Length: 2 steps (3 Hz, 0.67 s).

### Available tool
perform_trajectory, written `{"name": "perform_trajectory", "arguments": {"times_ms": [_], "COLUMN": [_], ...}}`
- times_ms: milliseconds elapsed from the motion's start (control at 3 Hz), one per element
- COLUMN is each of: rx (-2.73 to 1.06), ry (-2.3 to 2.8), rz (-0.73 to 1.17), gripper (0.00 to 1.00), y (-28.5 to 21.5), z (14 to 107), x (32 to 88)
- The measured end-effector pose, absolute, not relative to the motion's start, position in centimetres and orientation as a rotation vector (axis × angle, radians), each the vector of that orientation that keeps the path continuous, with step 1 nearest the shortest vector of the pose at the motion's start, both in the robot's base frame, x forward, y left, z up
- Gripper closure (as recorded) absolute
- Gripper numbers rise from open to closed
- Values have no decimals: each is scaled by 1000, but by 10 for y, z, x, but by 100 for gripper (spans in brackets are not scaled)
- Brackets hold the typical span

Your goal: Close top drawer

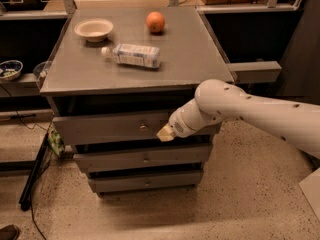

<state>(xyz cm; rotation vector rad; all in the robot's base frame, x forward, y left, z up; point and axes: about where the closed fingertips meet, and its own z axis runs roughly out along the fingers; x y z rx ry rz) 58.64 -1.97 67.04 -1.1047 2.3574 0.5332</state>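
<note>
The top drawer (105, 127) is a wide grey front panel with a small metal knob (143, 128) at its centre. It stands out slightly from the cabinet, with a dark gap above it under the grey top. My gripper (165, 133) is at the end of the white arm (250, 114) that comes in from the right. Its tan tip is against the drawer front, just right of the knob.
On the cabinet top (190, 54) lie a clear plastic bottle (132, 55) on its side, a white bowl (93, 29) and an orange (155, 21). Two lower drawers (145, 159) sit below. A shelf with a bowl (10, 69) is at left. Speckled floor lies in front.
</note>
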Motion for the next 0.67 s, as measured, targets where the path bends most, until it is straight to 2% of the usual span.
{"name": "perform_trajectory", "arguments": {"times_ms": [667], "rx": [-1054], "ry": [2368], "rz": [500], "gripper": [100], "y": [-19], "z": [669], "x": [598]}}
